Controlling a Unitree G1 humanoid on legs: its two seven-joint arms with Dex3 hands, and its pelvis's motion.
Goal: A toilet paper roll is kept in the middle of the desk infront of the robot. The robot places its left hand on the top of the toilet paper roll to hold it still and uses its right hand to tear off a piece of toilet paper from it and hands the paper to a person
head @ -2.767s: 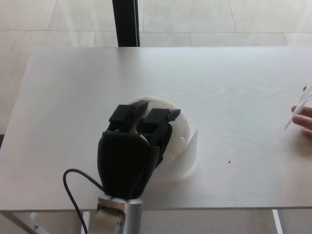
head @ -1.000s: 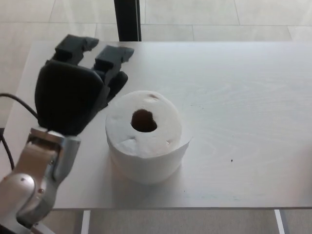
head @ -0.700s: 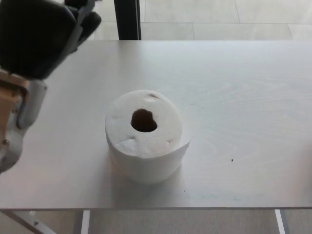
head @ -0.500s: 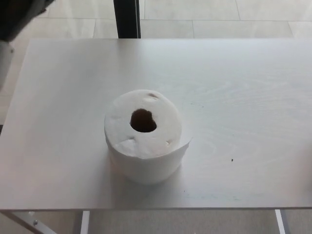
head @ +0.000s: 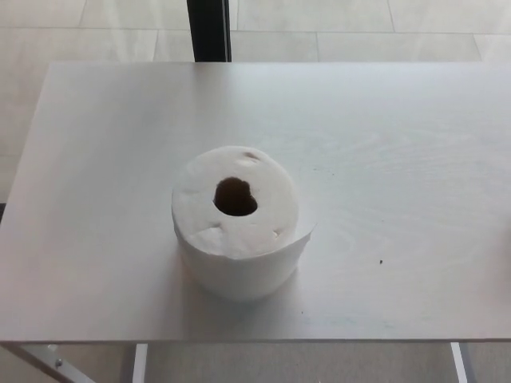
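Roll point(head: 235, 223) stands upright mid-surface point(head: 399, 159), loose flap at its right, and I see neither robot hand in frame.

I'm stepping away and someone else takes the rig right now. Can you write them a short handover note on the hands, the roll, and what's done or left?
Hands: neither the left nor the right hand is in view.
Things: the toilet paper roll stands on end near the middle of the desk, core hole facing up, a loose edge sticking out at its right side. Nothing touches it.
Done: cannot tell from this view; no torn piece and no person are visible.
Left: confirm that the paper was handed over; if not, hold the roll, tear, hand over.
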